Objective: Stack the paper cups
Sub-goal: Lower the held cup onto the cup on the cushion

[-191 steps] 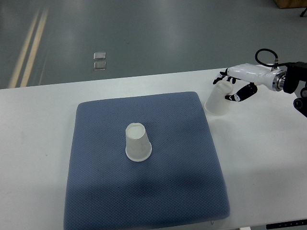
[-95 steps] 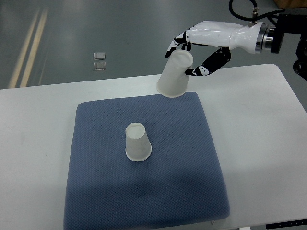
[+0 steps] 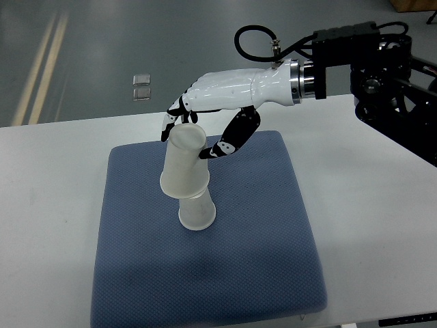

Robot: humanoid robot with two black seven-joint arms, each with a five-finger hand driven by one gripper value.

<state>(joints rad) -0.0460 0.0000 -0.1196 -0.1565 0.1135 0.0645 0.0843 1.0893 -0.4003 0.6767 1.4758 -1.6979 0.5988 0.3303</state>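
Right hand (image 3: pixel 205 130) fingers wrap inverted paper cup (image 3: pixel 183 161), mouth down, held directly over second inverted cup (image 3: pixel 196 210), overlapping its top. Second cup stands on blue mat (image 3: pixel 259 260), white table (image 3: pixel 369 205) beneath.

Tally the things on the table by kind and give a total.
Paper cups: 2, the held cup and the cup on the mat
Blue mat: 1
Total: 3

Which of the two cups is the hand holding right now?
The upper paper cup, upside down in the right hand above the blue mat. The lower paper cup stands free.
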